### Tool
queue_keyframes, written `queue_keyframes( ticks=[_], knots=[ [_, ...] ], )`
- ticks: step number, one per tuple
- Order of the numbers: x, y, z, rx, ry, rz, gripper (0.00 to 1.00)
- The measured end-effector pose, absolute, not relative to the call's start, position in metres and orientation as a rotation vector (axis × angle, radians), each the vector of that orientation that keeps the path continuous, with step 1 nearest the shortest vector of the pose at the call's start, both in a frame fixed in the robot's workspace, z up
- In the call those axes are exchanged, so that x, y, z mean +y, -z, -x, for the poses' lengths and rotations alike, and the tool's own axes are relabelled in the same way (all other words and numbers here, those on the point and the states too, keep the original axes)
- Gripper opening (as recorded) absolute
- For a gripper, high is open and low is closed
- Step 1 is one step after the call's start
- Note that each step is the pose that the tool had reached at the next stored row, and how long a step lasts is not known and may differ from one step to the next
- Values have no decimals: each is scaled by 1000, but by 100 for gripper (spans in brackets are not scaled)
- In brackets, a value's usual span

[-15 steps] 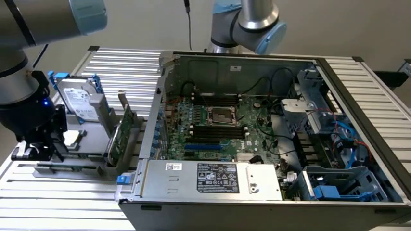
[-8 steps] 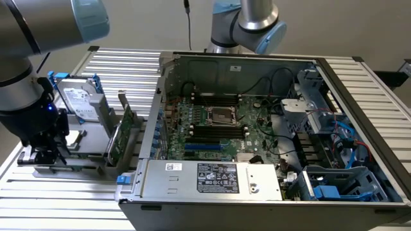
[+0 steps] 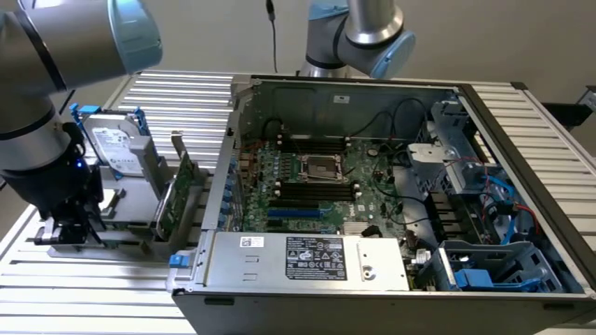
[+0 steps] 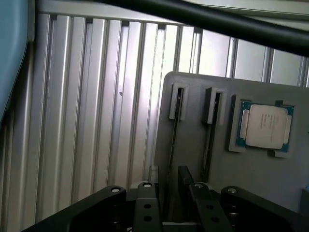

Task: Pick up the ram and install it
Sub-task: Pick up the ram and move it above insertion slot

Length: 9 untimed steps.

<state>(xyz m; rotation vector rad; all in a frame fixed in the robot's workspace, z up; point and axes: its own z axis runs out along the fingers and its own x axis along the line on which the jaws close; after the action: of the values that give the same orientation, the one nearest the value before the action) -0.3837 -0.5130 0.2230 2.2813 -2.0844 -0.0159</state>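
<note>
Grey tray (image 4: 270, 188) holds ram (image 4: 172, 142) on edge, lengthwise toward the hand (image 4: 168, 186).

Table: the ribbed aluminium table (image 3: 545, 139) I work over, its slats running the full width.
Exterior view's right: an open computer case (image 3: 345, 94) lies on its side on my slats, its open side up.
Exterior view's left: a grey parts holder (image 3: 130, 241) sits flat on the slats, just beside the case.
</note>
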Motion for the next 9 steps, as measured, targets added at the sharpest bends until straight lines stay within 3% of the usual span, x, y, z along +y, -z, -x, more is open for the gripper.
queue_keyframes(
  ticks=[9],
  knots=[
    [-509,-207,387,-2079,17,-2289,31]
  ],
)
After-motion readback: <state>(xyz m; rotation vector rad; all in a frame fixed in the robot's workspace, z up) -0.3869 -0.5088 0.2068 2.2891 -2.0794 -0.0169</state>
